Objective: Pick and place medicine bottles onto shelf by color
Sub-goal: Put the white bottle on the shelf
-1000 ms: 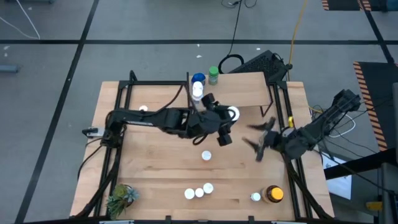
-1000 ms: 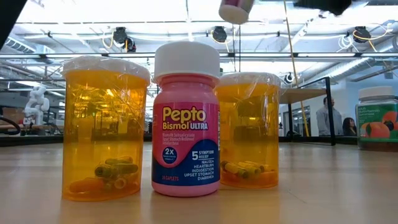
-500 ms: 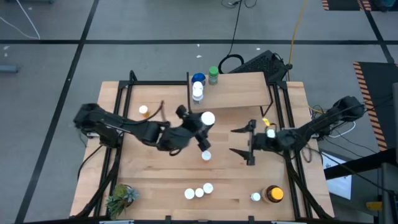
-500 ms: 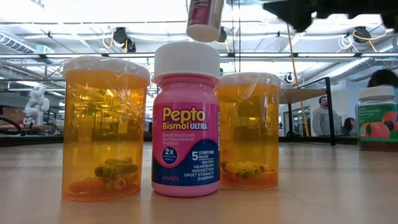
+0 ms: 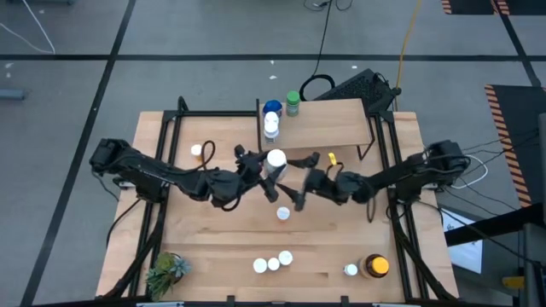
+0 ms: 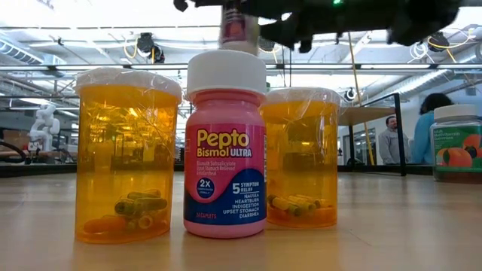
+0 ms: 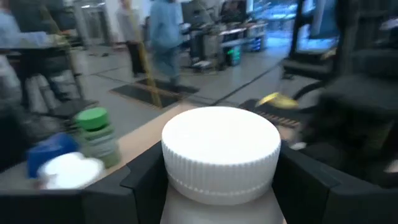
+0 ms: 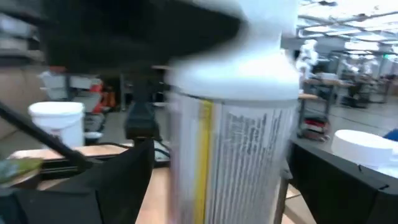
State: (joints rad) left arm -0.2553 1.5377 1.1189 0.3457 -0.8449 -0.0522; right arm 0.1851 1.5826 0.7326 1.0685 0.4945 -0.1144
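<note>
right gripper (image 5: 293, 181) having moved in beside white-capped bottle (image 5: 275, 159), fingers spread either side; left gripper (image 5: 266, 170) clamping that bottle above table (image 5: 213, 230).

Robotics lab, taped grey floor (image 5: 68, 102), ceiling light strips (image 6: 113, 15), workbenches, people standing behind

We see two thin black arms with round joints. The left arm (image 5: 153, 173) and right arm (image 5: 409, 173) each end in two flat black fingers (image 7: 146, 180).
</note>
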